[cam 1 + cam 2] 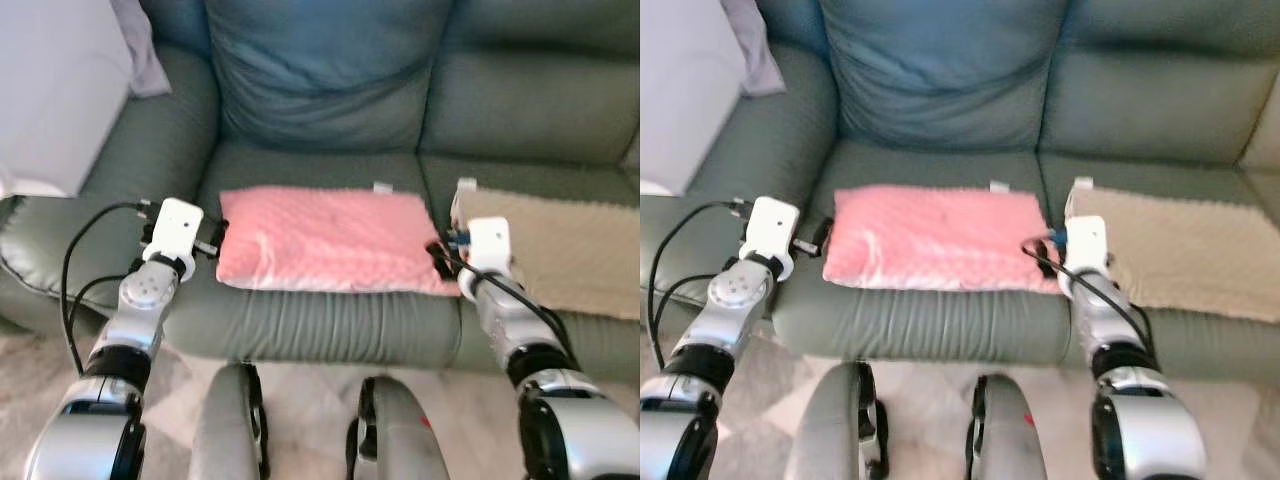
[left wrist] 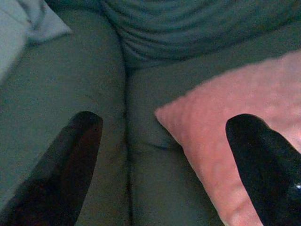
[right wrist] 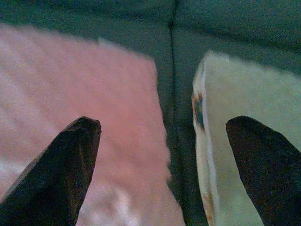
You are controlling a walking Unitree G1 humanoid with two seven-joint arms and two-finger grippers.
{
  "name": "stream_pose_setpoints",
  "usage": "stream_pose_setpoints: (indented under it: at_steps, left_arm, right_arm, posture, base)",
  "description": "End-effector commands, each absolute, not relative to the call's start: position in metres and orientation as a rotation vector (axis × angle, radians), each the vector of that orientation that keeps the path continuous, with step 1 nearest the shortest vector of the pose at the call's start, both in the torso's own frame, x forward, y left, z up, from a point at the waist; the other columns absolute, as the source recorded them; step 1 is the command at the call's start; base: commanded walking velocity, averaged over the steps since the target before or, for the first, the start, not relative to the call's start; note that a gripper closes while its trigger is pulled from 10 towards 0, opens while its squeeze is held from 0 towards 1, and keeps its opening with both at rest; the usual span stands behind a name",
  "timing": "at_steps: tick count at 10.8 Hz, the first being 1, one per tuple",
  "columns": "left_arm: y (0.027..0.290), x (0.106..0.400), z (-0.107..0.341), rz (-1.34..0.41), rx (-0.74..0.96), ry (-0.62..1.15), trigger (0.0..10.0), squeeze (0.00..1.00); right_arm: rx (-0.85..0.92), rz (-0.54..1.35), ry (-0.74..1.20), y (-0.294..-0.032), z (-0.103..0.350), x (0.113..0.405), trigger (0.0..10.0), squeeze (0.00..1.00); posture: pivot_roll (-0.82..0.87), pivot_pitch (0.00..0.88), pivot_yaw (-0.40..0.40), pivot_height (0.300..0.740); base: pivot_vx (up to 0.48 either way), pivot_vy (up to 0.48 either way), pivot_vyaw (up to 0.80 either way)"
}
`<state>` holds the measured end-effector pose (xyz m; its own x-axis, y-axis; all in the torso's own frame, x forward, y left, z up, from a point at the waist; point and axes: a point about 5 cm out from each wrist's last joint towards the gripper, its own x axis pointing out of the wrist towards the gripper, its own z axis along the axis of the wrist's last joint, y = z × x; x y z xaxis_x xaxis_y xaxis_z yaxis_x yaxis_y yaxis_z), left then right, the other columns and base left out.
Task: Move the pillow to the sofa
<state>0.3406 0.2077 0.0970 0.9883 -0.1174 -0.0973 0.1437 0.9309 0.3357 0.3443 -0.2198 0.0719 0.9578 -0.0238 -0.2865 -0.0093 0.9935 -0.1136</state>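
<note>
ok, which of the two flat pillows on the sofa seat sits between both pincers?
The pink pillow, on the left seat. The left pincer is at its left edge, the right pincer at its right. The beige pillow lies outside, right of the right pincer.

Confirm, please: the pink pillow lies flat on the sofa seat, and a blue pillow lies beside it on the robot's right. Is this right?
Not quite. The pillow on the robot's right is beige, not blue, as the left eye view shows. The pink pillow does lie flat on the sofa seat.
</note>
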Motion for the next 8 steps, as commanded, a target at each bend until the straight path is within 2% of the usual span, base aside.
stream_pose_setpoints:
  at_steps: [1, 5, 7, 8]
  left_arm:
    - [0.209, 0.338, 0.097, -0.119, 0.331, 0.069, 10.0, 1.0]
    - [0.196, 0.322, 0.099, -0.169, 0.233, 0.007, 10.0, 1.0]
    - [0.186, 0.317, 0.104, -0.231, 0.202, -0.019, 10.0, 1.0]
    - [0.185, 0.312, 0.103, -0.262, 0.198, -0.002, 10.0, 1.0]
  right_arm:
    - [-0.086, -0.01, 0.275, -0.219, 0.073, 0.345, 10.0, 1.0]
    - [0.042, 0.007, 0.223, -0.202, 0.072, 0.344, 10.0, 1.0]
    - [0.065, 0.01, 0.161, -0.185, 0.069, 0.33, 10.0, 1.0]
    - [0.085, 0.017, 0.134, -0.173, 0.065, 0.312, 10.0, 1.0]
  posture:
    - [-0.01, 0.009, -0.046, 0.64]
    - [-0.03, 0.0, -0.004, 0.64]
    - [-0.07, 0.0, 0.014, 0.64]
    - [-0.08, 0.0, 0.027, 0.64]
  base:
    - [0.0, 0.0, 0.0]
    - [0.0, 0.0, 0.0]
    - [0.0, 0.0, 0.0]
    - [0.0, 0.0, 0.0]
